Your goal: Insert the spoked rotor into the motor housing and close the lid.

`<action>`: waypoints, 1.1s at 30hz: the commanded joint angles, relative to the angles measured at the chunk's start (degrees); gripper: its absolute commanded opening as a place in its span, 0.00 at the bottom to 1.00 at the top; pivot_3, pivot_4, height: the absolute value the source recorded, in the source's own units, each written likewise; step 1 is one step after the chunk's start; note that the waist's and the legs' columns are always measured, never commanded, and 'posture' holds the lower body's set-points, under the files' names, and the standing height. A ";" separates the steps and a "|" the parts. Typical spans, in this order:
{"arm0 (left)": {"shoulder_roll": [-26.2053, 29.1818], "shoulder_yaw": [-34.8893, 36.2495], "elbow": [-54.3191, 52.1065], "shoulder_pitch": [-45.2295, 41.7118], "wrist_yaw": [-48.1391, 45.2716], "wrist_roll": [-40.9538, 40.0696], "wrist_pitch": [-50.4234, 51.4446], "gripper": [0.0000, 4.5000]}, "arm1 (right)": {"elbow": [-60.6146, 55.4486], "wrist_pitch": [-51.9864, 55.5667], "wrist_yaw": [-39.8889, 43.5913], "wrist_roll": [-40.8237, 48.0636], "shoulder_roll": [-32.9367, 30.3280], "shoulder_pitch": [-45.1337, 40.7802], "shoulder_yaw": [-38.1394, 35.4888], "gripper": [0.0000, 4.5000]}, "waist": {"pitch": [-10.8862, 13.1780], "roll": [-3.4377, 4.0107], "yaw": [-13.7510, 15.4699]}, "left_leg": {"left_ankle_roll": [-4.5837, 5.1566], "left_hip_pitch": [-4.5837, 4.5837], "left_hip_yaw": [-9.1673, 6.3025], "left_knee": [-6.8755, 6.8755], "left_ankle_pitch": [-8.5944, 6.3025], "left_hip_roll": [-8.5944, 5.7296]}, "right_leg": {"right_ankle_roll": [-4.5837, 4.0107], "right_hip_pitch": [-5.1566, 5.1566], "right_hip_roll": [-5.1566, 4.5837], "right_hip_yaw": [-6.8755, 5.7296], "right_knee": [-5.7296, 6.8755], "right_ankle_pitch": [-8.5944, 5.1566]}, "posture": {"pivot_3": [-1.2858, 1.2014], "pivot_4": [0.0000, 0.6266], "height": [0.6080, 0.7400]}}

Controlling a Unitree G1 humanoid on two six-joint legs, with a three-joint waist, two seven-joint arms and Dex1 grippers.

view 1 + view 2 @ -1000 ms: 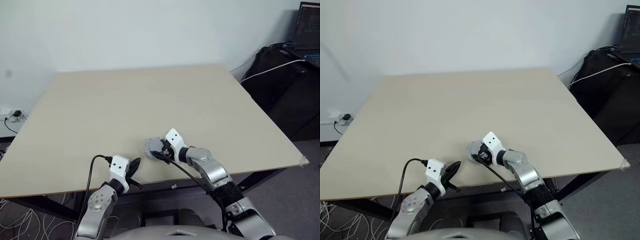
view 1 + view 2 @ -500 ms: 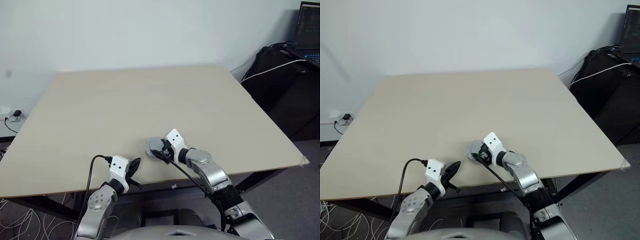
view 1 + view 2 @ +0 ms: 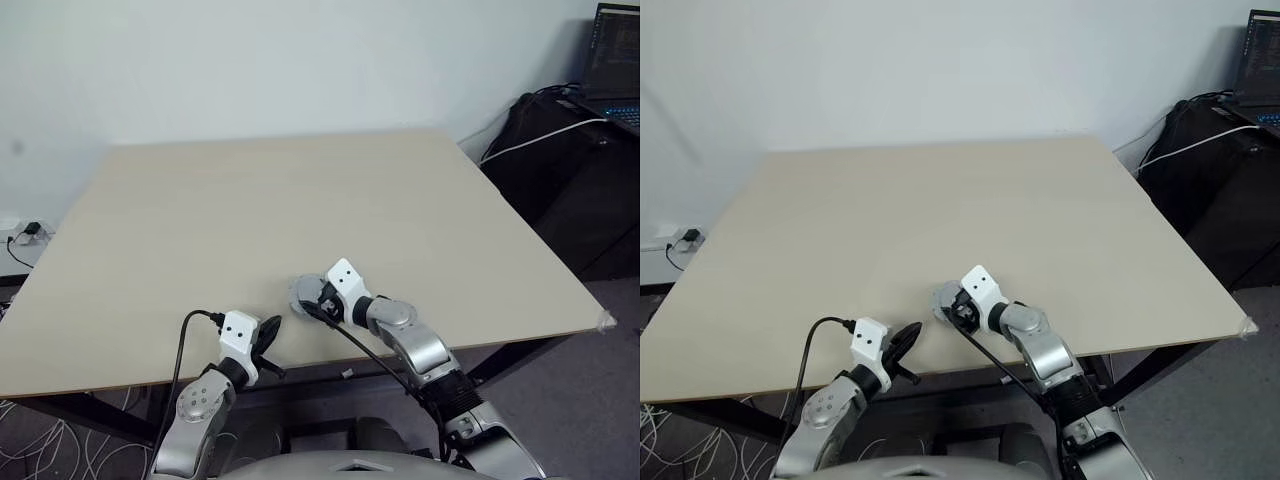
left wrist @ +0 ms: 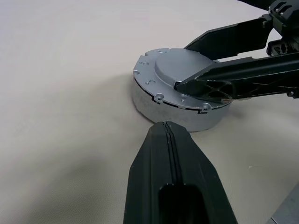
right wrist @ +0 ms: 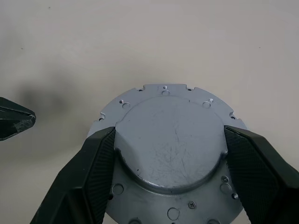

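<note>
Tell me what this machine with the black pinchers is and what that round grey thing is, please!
It is a robot with two arms. Two pictures come from cameras in its head, looking down over a big pale table. The other two come from small cameras on its wrists, so you look along the black fingers up close.

On the table, near the robot's edge, sits one round grey metal part. That is the motor housing with the lid already lying flat on top, so you cannot see what is inside.

The right gripper has its two fingers spread wide, one on each side of the raised round middle of the lid, right against it. The left gripper is shut, its fingers pressed together, and points at the housing from close by without touching it.
</note>
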 commanded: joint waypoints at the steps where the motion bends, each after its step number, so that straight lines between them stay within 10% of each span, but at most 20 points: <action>1: -0.02 0.04 -2.58 -0.65 0.17 -0.22 -0.46 0.00 | -1.21 1.82 -0.22 -1.22 -0.28 -0.96 0.68 0.71 | -0.02 0.02 0.01 | 0.00 0.00 0.00 0.00 0.00 0.00 | 0.00 0.00 0.00 0.00 0.00 0.00 | 0.52 0.00 1.00; 33: -0.11 0.02 -2.51 -0.45 0.26 -0.19 -0.52 0.00 | -2.45 10.88 -3.00 -2.40 0.63 -1.84 1.50 0.71 | -0.38 0.22 -0.01 | -0.02 0.04 0.00 0.00 -0.01 0.00 | 0.00 0.02 0.00 0.00 0.00 -0.01 | 0.52 0.00 1.00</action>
